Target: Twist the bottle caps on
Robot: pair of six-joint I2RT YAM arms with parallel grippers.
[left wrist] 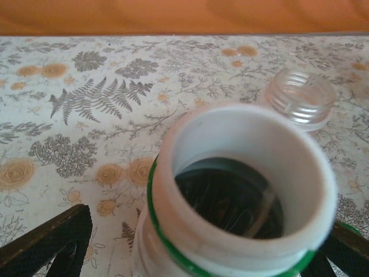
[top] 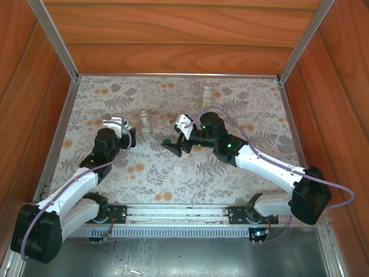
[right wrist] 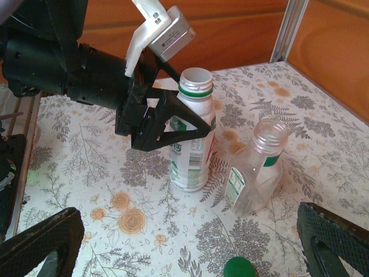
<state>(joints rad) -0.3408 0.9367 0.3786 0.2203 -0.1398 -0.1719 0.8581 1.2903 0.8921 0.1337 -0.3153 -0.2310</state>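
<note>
A white bottle with a green-printed label and a green neck ring stands uncapped. My left gripper straddles it, and its jaws stand open, with a gap showing beside the left finger. The bottle's open mouth sits between those fingers. Just to the right stands a clear labelled bottle, also uncapped. A dark green cap lies on the table between the wide-open fingers of my right gripper. A white cap lies nearer the arm bases.
Another clear bottle stands near the back wall. Wooden walls and metal posts fence the flowered table. The right arm reaches across from the right, and the base rail runs along the near edge.
</note>
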